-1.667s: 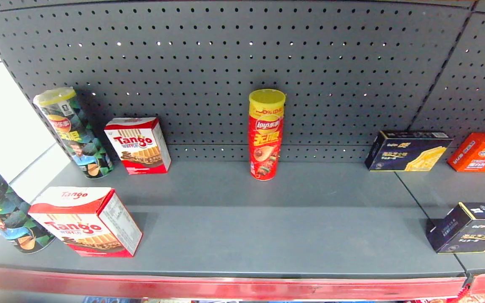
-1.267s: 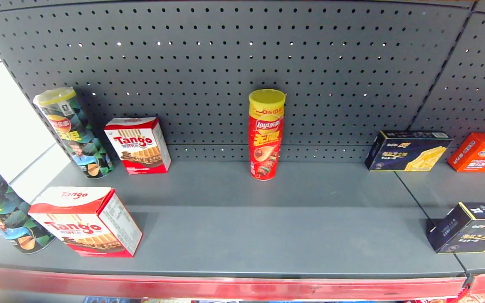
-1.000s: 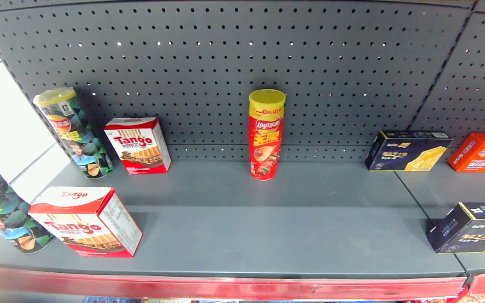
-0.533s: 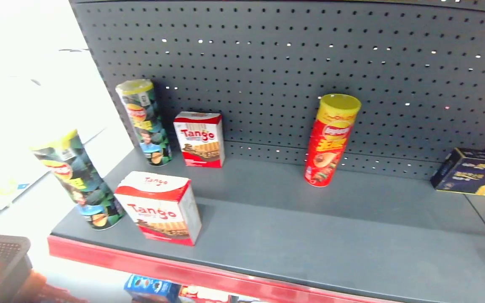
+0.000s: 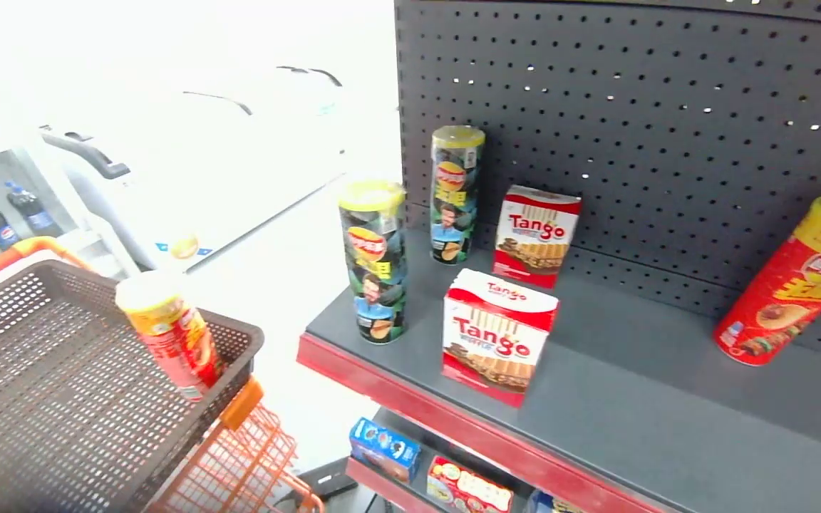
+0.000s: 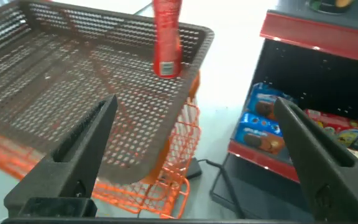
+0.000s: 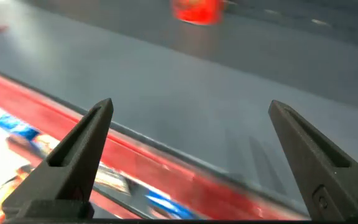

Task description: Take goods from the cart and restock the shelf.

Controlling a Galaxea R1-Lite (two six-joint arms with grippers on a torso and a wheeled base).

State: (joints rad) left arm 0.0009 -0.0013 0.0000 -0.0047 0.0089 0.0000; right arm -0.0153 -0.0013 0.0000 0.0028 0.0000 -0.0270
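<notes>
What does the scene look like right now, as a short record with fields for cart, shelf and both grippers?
cart: dark mesh basket on an orange frame
in cart: one red can, upright, by the corner nearest the shelf
shelf: grey shelf holding two green cans, two wafer boxes and a second red can
left gripper: open, empty, facing the basket
right gripper: open, empty, over the shelf's front edge
task state: can in cart not yet picked up

View swung left: shelf now sits at right, cart basket with upright red chip can has come in at left.
</notes>
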